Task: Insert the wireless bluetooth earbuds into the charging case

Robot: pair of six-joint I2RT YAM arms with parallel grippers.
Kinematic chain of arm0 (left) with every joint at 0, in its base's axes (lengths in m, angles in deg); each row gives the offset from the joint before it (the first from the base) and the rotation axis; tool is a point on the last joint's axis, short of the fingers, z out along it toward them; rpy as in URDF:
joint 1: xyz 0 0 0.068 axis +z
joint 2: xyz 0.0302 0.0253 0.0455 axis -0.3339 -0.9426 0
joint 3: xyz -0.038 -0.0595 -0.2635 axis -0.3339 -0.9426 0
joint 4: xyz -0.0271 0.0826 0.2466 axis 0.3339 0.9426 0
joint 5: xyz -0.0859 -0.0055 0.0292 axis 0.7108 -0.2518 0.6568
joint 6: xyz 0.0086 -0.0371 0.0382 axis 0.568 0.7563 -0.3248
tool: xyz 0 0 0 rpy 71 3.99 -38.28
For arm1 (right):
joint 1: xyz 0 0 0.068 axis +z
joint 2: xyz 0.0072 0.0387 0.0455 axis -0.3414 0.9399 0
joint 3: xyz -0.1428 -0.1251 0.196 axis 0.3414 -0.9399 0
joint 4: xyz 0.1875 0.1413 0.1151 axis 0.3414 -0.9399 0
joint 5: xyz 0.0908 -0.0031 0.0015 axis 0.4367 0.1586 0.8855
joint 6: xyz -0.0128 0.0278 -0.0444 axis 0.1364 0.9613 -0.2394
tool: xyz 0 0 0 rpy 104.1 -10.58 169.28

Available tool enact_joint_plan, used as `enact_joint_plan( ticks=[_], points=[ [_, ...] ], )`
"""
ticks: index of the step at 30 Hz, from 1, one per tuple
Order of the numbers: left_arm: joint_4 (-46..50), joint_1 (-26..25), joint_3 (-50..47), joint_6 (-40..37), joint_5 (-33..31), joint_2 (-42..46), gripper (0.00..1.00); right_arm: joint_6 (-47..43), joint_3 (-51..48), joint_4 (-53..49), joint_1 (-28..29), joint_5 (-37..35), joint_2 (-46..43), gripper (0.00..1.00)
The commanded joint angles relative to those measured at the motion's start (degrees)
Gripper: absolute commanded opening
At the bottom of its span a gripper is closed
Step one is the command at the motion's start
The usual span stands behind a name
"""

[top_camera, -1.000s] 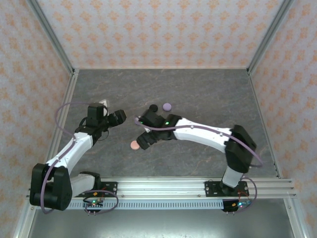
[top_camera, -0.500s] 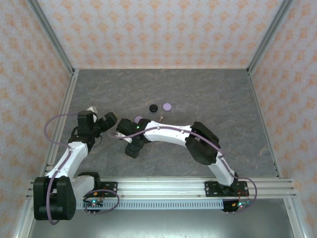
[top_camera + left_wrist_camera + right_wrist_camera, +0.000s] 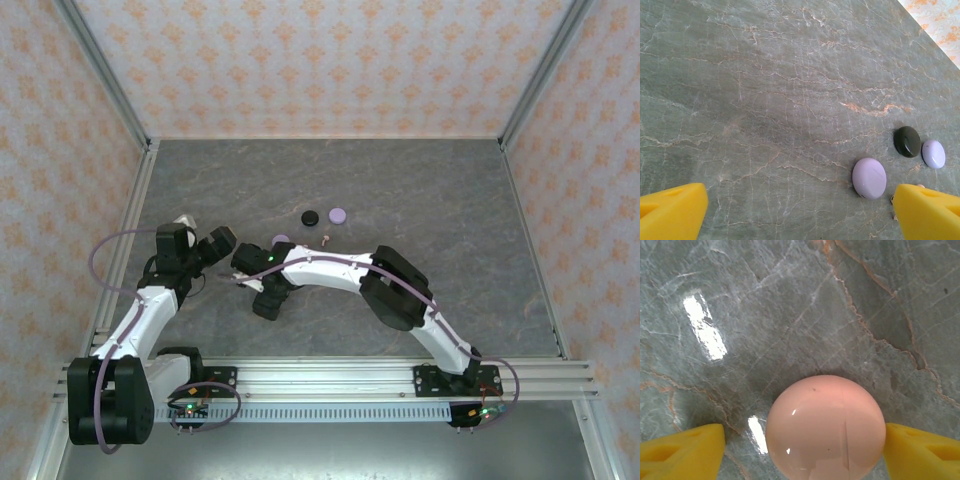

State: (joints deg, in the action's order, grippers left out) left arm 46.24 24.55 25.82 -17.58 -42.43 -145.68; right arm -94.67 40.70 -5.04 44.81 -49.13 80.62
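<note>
- Looking down from overhead, the right arm is stretched far across to the left half of the grey marbled table [image 3: 450, 190]. The right gripper [image 3: 268, 303] is down low near the front.
- On its wrist camera, the right gripper [image 3: 802, 450] has its yellow fingertips [image 3: 682, 450] spread wide, with the pink disc [image 3: 825, 427] sitting right between them.
- The fingertip on the right of that view looks to be touching the disc's edge. The other stands apart from it, with bare table showing in the gap, so nothing is pinched.
- The left gripper [image 3: 220, 248] sits just beside the right arm and points toward mid-table.
- Its own camera shows the left gripper [image 3: 800, 212] also spread wide, one yellow tip in each bottom corner and only bare marble between them.
- Ahead of it lies the near purple disc [image 3: 869, 178]. Beyond that, the black disc [image 3: 907, 141] and the pale purple disc [image 3: 933, 153] sit side by side, almost touching.
- From above, those are the near purple disc [image 3: 280, 240], the black disc [image 3: 310, 217] and the pale purple disc [image 3: 337, 214].
- One tiny pale earbud [image 3: 327, 238] lies on bare table to the right of the near purple disc, just in front of the far pair. It is clear of both grippers and too small to make out in detail.
</note>
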Motion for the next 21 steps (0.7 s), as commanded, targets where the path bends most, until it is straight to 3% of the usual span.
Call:
enact_joint_plan(
  ticks=[1, 12, 15, 21],
  points=[
    [1.7, 0.67, 0.62, 0.33, 0.38, 0.95, 0.95, 0.53, 1.0, -0.39, -0.6, -0.67, 1.75, 0.75],
    [4.2, 0.63, 1.18, -2.35, 2.42, 2.85, 0.94, 2.63, -0.47, 3.49, -2.87, 0.6, 0.8, 0.53],
    [5.66, 0.65, 1.88, -3.26, 4.12, 3.41, 0.92, 2.83, -3.53, 6.63, -3.65, 0.63, -2.25, 0.48],
    [7.16, 0.59, 4.02, -3.86, 11.86, 3.02, 0.87, 3.14, -14.99, 16.77, -5.48, 1.46, -14.85, 0.47]
  ],
)
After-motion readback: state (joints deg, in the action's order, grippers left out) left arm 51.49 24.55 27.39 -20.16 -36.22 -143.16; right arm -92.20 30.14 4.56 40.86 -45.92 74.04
